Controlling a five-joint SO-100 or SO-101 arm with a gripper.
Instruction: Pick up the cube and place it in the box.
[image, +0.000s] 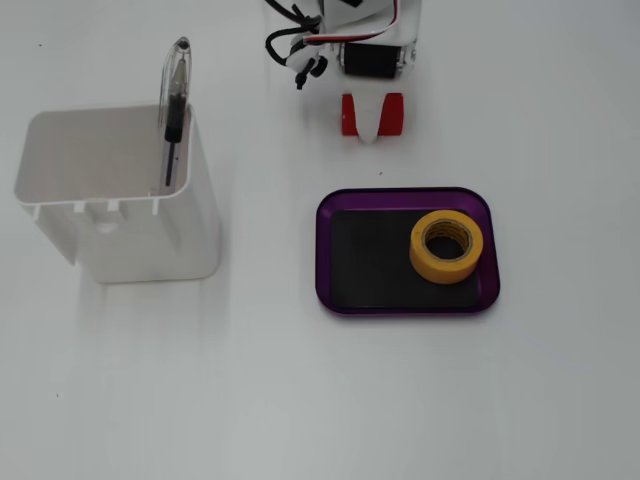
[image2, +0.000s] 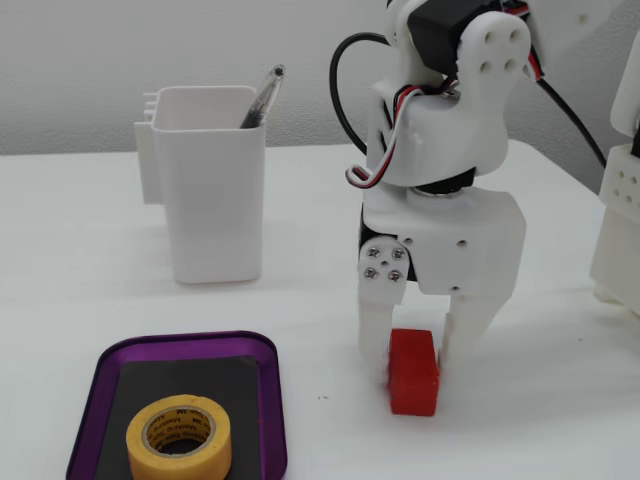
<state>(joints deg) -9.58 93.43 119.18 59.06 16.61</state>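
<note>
in a fixed view from above, the cube (image: 350, 113) shows only as 2 red ends either side of a white finger (image: 370, 122), just beyond the far rim of the box (image: 404, 303). the lower fixed view fills this in: the gripper (image2: 413, 352) stands upright over the cube (image2: 413, 373), 1 finger (image2: 374, 338) on each side, and the block rests on the table (image2: 540, 420). the fingers look closed against it, gripping the cube. a yellow tape roll (image: 446, 246) lies inside the box (image2: 99, 370). faint print on the roll's (image2: 178, 437) inner core is too small to read. a white container (image2: 207, 182) holds 1 pen (image: 173, 105).
</note>
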